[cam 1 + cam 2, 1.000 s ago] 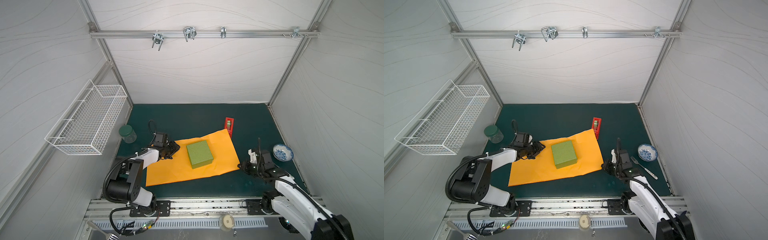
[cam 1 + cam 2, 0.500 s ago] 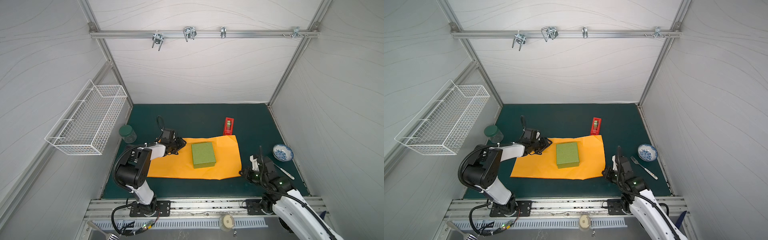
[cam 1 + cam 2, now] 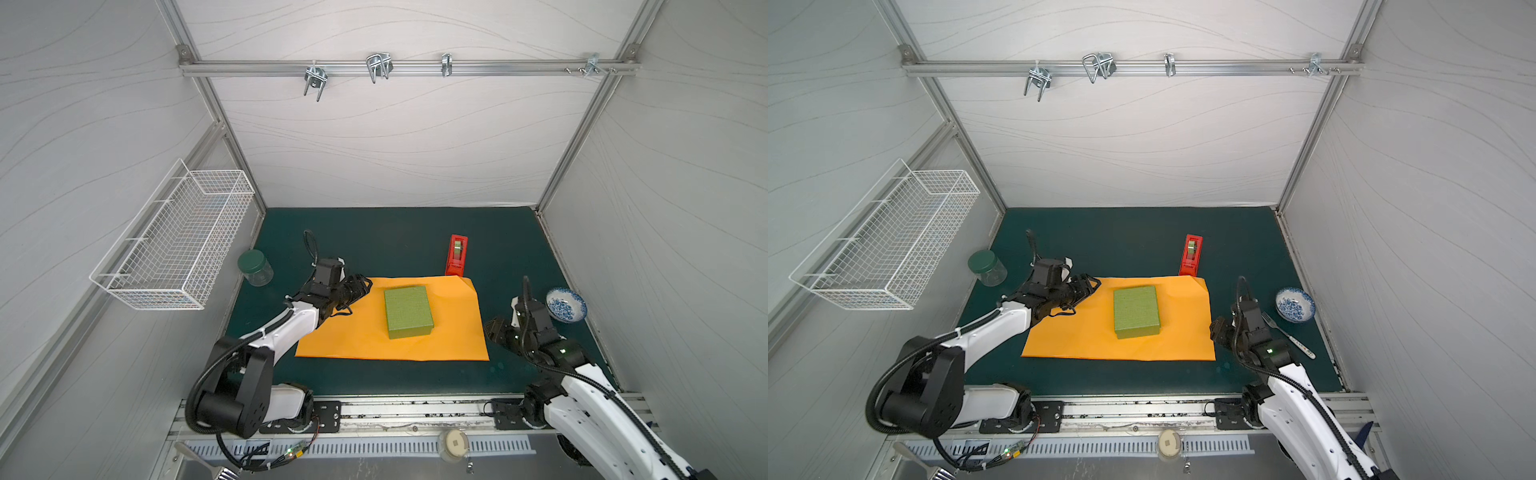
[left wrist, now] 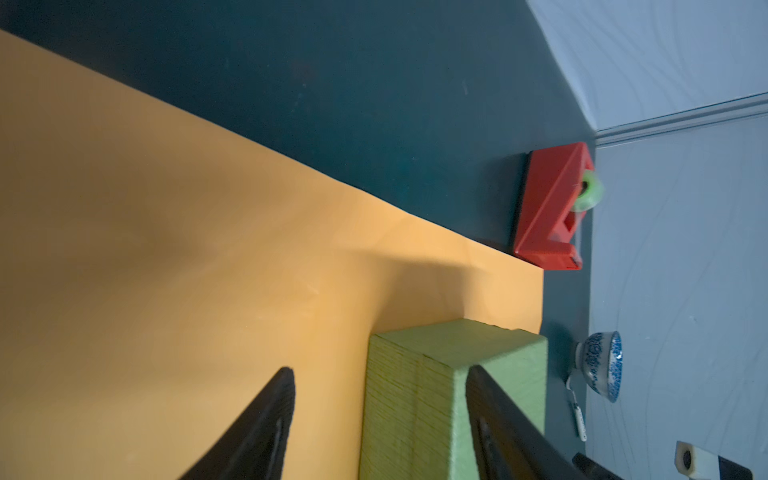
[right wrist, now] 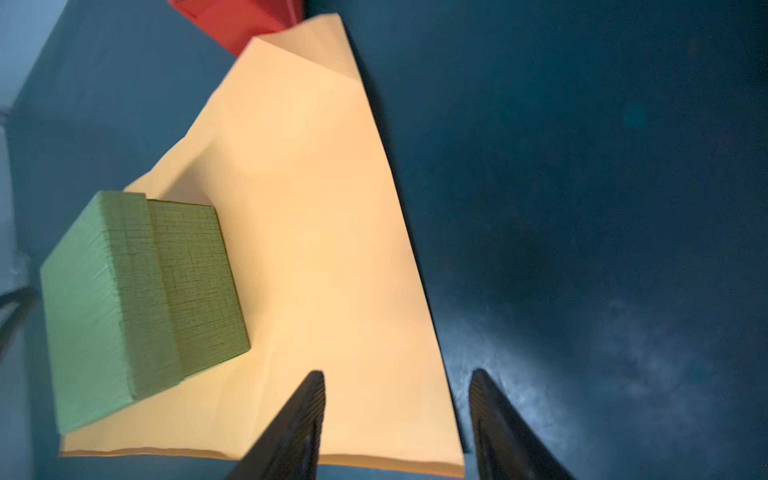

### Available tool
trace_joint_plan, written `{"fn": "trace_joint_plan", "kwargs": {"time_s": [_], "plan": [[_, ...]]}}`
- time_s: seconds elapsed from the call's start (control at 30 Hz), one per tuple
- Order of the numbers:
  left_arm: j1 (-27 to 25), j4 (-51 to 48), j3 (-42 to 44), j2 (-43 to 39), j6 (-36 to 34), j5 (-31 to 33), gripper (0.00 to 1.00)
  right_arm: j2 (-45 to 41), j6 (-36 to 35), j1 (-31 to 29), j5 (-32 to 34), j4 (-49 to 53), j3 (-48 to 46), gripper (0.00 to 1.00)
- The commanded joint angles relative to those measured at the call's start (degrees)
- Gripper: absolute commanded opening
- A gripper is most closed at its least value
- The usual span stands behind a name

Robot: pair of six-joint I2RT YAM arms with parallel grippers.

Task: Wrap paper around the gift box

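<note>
Where the paper [image 5: 332,249] ends (right edge), right gripper [image 5: 397,372] gapes.

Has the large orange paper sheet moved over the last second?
Yes. The orange paper sheet has swung clockwise in both top views, its far corner drawing forward from beside the red tape dispenser.

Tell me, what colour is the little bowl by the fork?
White with a blue pattern. The bowl shows best in the left wrist view.
</note>
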State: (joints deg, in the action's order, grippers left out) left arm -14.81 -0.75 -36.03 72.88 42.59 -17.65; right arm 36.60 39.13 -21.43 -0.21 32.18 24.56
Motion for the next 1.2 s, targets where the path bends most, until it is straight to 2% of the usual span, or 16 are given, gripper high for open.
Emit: {"fn": "trace_joint_plan", "kwargs": {"time_s": [0.0, 0.1, 0.2, 0.33, 0.53, 0.73, 0.97, 1.17], "plan": [[-0.3, -3.4, 2.0, -4.1, -1.5, -0.8, 0.69, 2.4, -6.3, -2.0, -6.8, -9.1, 2.1, 0.86], [-0.3, -3.3, 4.1, -6.2, -1.5, -3.4, 0.70, 11.7, -8.2, -8.9, -12.6, -13.9, 5.6, 0.88], [1.1, -3.0, 7.2, -6.2, -0.4, -0.6, 0.66, 21.2, -9.1, -14.8, -15.4, -16.4, 9.8, 0.90], [7.5, 0.8, 10.9, -2.9, 1.0, -5.7, 0.57, 30.8, -8.0, -16.2, -20.4, -22.4, 12.9, 0.92], [8.6, 1.8, 15.9, -2.6, 0.8, -5.2, 0.48, 40.2, -6.3, -17.6, -23.3, -27.1, 16.0, 0.92], [7.0, 0.5, 21.3, -7.8, 2.3, -4.7, 0.44, 42.8, -4.3, -19.2, -23.8, -28.9, 16.2, 0.92], [1.3, -3.5, 24.3, -15.9, 5.5, -1.9, 0.44, 42.9, 0.1, -20.3, -24.2, -31.9, 13.7, 0.90], [0.9, -7.7, 24.4, -21.5, 5.0, -1.8, 0.45, 43.0, 5.0, -23.1, -23.1, -36.0, 11.8, 0.89]]}}
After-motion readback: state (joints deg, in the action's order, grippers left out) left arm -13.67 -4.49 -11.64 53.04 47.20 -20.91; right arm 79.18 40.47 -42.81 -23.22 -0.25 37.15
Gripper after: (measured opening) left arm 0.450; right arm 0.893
